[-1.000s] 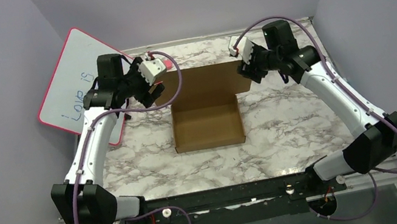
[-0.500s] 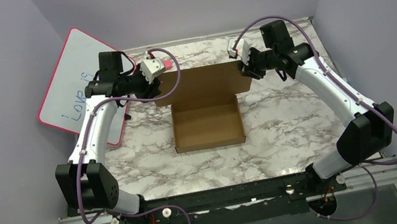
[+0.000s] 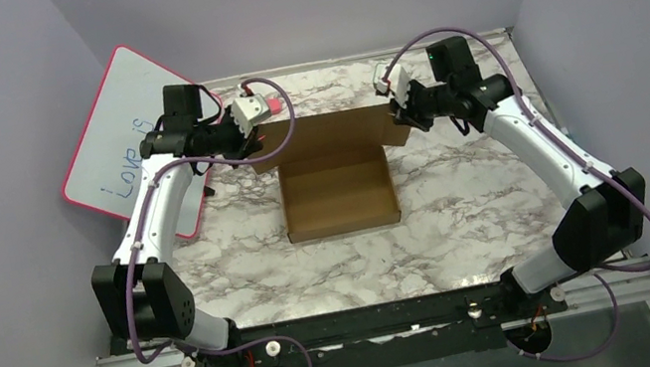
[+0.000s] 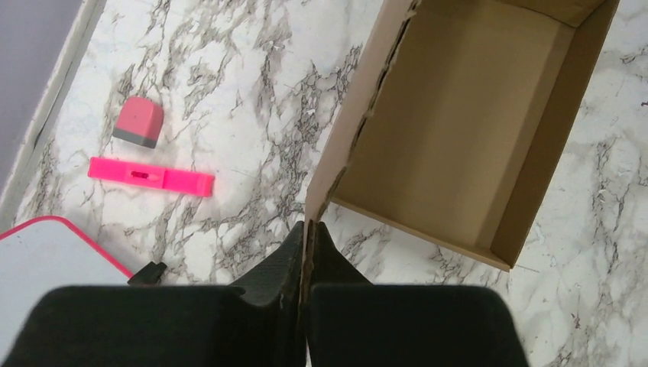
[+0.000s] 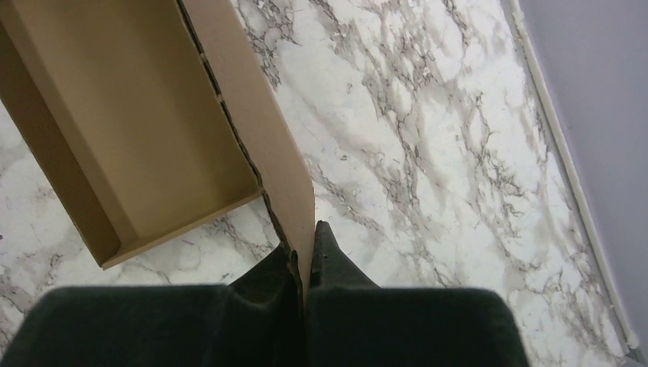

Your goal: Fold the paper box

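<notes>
The box [image 3: 339, 199] sits mid-table [image 3: 477, 207], a shallow brown tray open upward, its long sides running left to right. From its far wall a wide flap [image 3: 328, 134] stands up, leaning away toward the far side and reaching past the tray on both sides. The left gripper [image 4: 308, 229] is clamped on the flap's left edge, one finger on each face of the cardboard and the jaws pressed nearly together. The right gripper [image 5: 304, 235] pinches the flap's right edge the same way, jaws tight on the sheet. Both arms reach in from the near corners, bent toward the middle. Behind the flap's left end, near the far edge of the table, lie a pink eraser [image 4: 138, 121] and a flat pink tool [image 4: 150, 177], just beside each other. A pink-framed whiteboard [image 3: 117, 144] leans against the left wall
</notes>
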Controlling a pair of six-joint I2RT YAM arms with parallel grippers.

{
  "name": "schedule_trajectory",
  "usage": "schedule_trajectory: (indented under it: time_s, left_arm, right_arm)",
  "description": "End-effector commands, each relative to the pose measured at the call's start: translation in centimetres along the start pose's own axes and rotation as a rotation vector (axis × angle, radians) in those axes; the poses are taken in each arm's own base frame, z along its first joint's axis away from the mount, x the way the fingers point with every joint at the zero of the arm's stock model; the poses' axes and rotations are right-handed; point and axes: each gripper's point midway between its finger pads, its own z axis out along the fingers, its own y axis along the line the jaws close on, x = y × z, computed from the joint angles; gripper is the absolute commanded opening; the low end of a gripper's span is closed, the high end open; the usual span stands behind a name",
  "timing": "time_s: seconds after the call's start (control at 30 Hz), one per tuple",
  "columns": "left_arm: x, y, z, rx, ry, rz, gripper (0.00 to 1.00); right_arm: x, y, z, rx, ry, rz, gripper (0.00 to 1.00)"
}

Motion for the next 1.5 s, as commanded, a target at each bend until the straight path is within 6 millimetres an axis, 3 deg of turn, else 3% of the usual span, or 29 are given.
schedule_trajectory:
  time_s: [0.0,0.43,0.7,0.87,0.97,1.1,1.47]
  left_arm:
    - [-1.7,0.0,-0.3,0.022,-0.056,-0.06,0.0]
    - [-2.2,0.9,-0.6,-0.175,-0.011,-0.538,0.0]
    - [-2.7,0.4,-0.7,-0.322,-0.052,-0.756,0.0]
    - [-3.6,-0.2,0.0,-0.374,-0.062,-0.822,0.0]
    - [-4.4,-0.6,0.7,-0.394,-0.066,-0.84,0.0]
    - [-5.3,-0.8,1.5,-0.422,-0.083,-0.848,0.0]
    - [-6.9,2.3,2.2,-0.541,-0.163,-0.901,0.0]
  right_arm:
    - [-1.6,0.2,-0.7,0.017,-0.085,0.06,0.01]
    - [-2.1,-0.3,-0.5,0.178,-0.017,0.481,0.01]
    - [-3.1,1.5,0.5,0.297,0.058,0.667,0.01]
    - [-2.3,1.9,1.1,0.41,0.142,0.815,0.01]
    - [-2.7,2.2,1.5,0.43,0.122,0.907,0.01]
    - [-3.4,1.1,1.5,0.506,0.079,1.01,0.01]
    - [-4.2,-1.6,2.2,0.655,0.008,1.128,0.01]
